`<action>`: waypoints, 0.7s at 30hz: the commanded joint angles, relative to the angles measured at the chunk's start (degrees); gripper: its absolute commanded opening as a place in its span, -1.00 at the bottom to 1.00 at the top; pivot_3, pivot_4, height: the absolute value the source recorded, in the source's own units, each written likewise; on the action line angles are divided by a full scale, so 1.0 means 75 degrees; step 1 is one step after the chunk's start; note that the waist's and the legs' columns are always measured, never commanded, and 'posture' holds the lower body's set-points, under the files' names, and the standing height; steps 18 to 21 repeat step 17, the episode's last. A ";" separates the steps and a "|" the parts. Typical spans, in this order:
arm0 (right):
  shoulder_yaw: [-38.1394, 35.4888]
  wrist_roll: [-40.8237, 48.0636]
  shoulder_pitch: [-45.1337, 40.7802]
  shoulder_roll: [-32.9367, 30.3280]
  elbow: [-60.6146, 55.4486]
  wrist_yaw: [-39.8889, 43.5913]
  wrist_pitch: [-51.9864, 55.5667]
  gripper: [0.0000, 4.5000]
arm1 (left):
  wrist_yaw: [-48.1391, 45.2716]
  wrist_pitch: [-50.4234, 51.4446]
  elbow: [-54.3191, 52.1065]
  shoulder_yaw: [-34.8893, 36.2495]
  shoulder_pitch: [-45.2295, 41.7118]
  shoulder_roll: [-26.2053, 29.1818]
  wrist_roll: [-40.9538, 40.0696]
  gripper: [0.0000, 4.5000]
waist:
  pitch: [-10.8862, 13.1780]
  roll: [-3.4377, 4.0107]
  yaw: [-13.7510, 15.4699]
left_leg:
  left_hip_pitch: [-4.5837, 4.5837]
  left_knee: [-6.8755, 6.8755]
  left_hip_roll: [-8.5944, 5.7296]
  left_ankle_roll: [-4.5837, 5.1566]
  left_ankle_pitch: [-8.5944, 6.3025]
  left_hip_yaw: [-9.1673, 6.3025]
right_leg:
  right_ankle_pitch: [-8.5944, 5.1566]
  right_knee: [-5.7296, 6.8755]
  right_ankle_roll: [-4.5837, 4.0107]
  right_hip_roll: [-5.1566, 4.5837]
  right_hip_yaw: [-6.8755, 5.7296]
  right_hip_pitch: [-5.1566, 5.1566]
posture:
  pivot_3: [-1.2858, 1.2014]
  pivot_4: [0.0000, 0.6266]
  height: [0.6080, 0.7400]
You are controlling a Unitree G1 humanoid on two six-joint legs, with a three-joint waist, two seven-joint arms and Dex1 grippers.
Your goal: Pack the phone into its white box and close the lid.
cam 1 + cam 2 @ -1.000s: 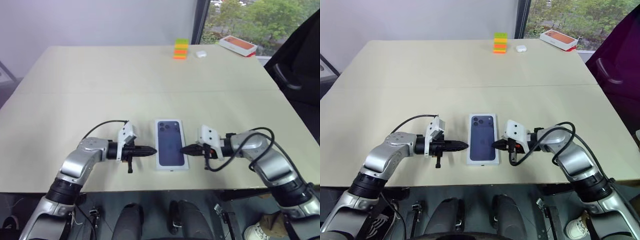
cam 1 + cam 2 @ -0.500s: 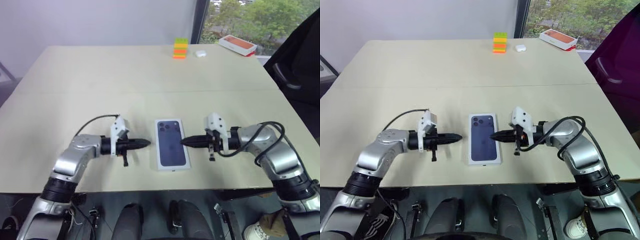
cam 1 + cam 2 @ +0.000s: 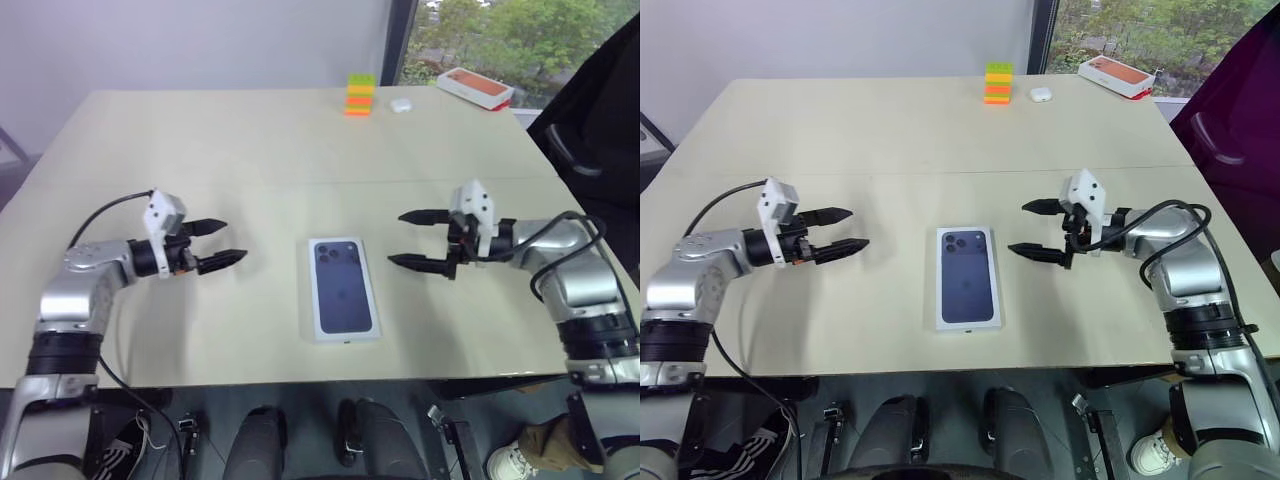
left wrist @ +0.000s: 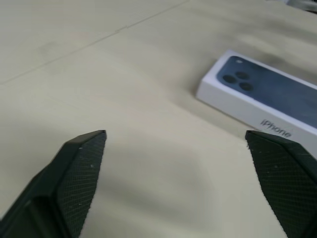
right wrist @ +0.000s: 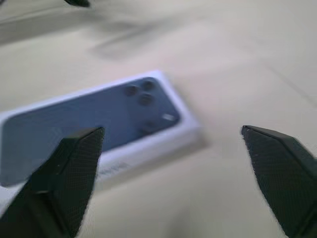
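Pale beige bench, wide and flat, seam line running across its middle.

Closed white rectangular cardboard box lies flat near the bench's front edge, about midway between the two arms. Its lid, white-sided with a dark blue phone picture printed on the top, sits on it; camera cluster of the picture at the far end. Printed lettering shows on the long side wall in the left wrist view. The phone itself is not to be seen, so whether it is inside cannot be told.

Left pincer: black fingers spread wide, pointing toward the box, raised off the bench, well apart from the box on its left side. Nothing between the fingers.

Right pincer: black fingers spread wide, pointing toward the box from its right side, raised, near but clear of it. Holding nothing.

Far end of the bench: small stack of green, yellow and orange blocks, a small white rounded case just beside it, and an orange-topped white flat box by the window.
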 commanded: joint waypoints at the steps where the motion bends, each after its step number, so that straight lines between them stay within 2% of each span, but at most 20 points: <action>1: -0.0354 0.0091 -0.0298 -0.0225 0.0228 0.0270 -0.0217 1.00 | -0.0234 -0.0192 0.0035 0.0361 0.0032 0.0367 -0.0067 0.99 | 0.0000 0.0000 0.0003 | 0.0000 -0.0002 0.0000 0.0000 0.0000 0.0000 | 0.0000 0.0000 0.0000 0.0000 0.0000 -0.0001 | 0.03 -0.52 1.00; 11: -0.0600 0.0198 -0.0038 -0.0559 0.0178 0.0725 -0.0185 1.00 | -0.0467 -0.0547 0.0121 0.0923 0.0721 0.0954 -0.0115 0.99 | 0.0001 0.0002 0.0020 | 0.0000 -0.0003 0.0001 -0.0001 0.0000 0.0007 | 0.0000 0.0001 0.0000 -0.0005 0.0001 -0.0003 | 0.03 -0.52 1.00; 21: -0.0676 0.0235 0.0145 -0.0614 0.0088 0.0740 -0.0175 1.00 | -0.0326 -0.1125 0.0433 0.1216 0.0861 0.1056 0.0057 0.99 | 0.0001 0.0002 0.0026 | 0.0000 -0.0002 0.0001 -0.0001 0.0000 0.0008 | 0.0000 0.0001 -0.0001 -0.0005 0.0001 -0.0003 | 0.03 -0.52 1.00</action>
